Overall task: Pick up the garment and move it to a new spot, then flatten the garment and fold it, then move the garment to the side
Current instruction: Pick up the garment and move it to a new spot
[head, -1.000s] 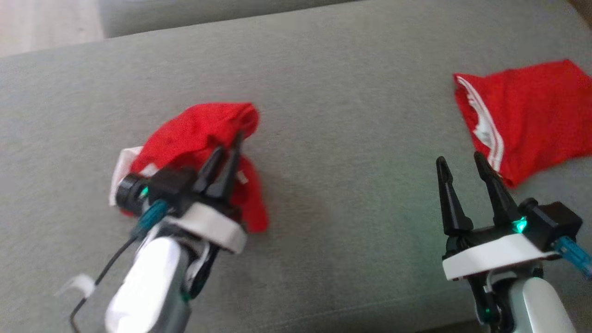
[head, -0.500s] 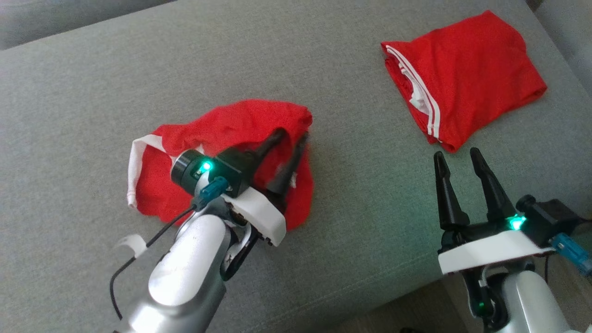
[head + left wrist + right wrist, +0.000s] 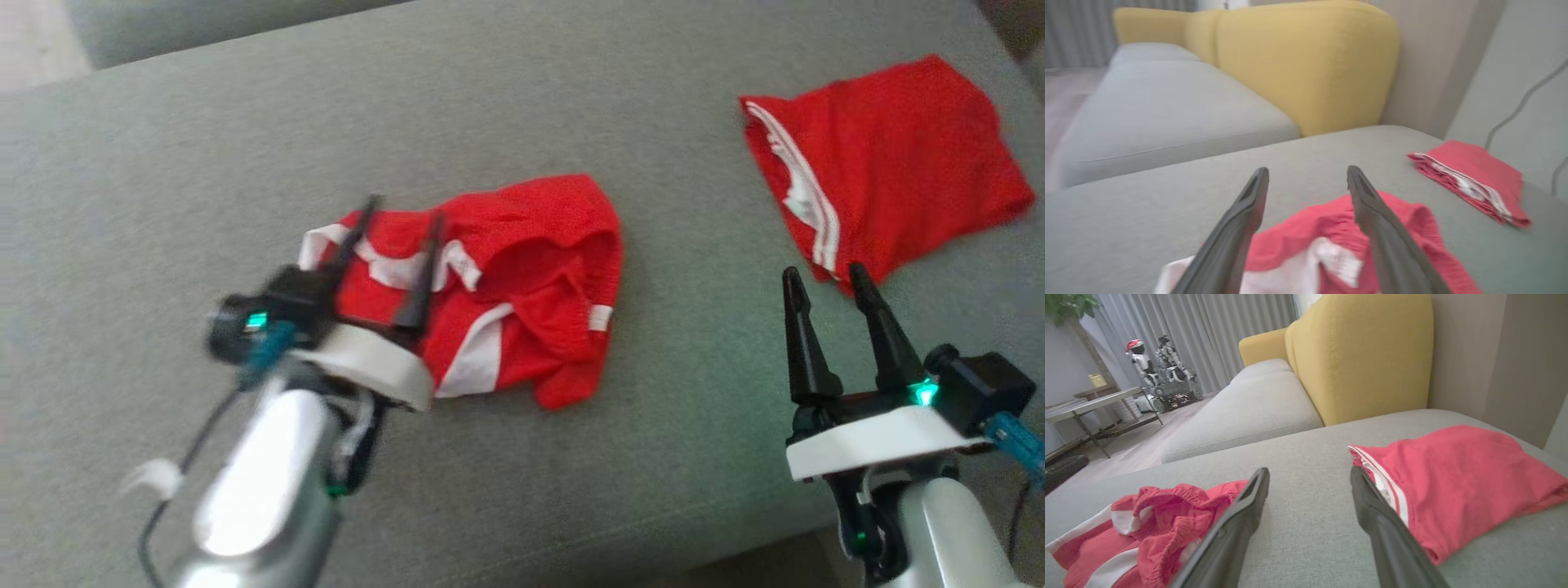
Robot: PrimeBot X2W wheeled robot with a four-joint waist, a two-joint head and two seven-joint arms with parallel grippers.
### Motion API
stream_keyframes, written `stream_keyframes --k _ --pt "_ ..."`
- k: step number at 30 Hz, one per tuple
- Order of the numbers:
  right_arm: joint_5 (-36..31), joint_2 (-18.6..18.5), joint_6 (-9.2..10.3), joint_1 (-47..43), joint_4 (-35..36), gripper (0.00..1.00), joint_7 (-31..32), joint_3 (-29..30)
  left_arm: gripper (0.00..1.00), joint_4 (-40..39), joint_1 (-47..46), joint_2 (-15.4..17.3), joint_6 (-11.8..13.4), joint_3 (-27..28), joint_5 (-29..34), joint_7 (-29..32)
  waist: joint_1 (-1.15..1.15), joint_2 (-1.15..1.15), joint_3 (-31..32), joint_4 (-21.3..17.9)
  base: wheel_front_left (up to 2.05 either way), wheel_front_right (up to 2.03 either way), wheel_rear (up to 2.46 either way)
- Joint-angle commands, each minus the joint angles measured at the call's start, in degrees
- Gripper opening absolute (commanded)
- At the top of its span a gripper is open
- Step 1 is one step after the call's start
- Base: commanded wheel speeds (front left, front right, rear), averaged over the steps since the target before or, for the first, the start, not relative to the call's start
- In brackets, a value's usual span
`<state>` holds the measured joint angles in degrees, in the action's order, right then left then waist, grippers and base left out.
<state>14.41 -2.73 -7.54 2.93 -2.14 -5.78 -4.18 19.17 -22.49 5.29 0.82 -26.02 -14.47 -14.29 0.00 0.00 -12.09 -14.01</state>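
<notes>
A: 1 crumpled garment (image 3: 506, 286) is pictured midway along the sofa cushion (image 3: 571, 98). Was it dropped?
B: It was just released there. Fingers of the left gripper (image 3: 405, 209) are now spread wide over it; those of the right gripper (image 3: 824, 273) are held wide, empty. Flattening is expected next.

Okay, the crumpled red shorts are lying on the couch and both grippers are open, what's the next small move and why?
Probably draw the open left gripper back to the left, away from the crumpled shorts, to get ready to spread them flat. They lie bunched on the couch, held by nothing; the right gripper is open, off to the side.
</notes>
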Motion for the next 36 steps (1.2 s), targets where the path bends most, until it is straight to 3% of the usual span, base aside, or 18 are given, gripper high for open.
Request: stream_keyframes --k 1,8,18,36 --pt "-0.7 -0.2 0.05 1.2 2.5 1.00 0.6 -0.8 1.00 -2.8 -0.5 2.2 1.4 4.2 -0.6 -0.6 0.00 0.00 1.0 2.5 0.00 0.00 0.00" --pt "-2.5 -0.1 0.05 0.4 4.0 1.00 2.4 0.5 1.00 -7.9 4.3 6.4 4.9 11.7 -0.6 -0.7 0.00 0.00 2.6 7.7 0.00 0.00 0.00" --pt "-3.6 -0.1 0.05 -1.2 5.3 1.00 4.8 1.8 1.00 -11.4 12.3 10.2 5.0 16.2 -2.4 -0.7 0.00 0.00 4.5 12.9 0.00 0.00 0.00" --pt "-4.1 -0.1 0.05 -4.9 5.5 1.00 6.4 1.5 1.00 -16.3 20.6 10.5 5.8 14.1 -3.1 1.7 0.00 0.00 9.5 12.7 0.00 0.00 0.00"
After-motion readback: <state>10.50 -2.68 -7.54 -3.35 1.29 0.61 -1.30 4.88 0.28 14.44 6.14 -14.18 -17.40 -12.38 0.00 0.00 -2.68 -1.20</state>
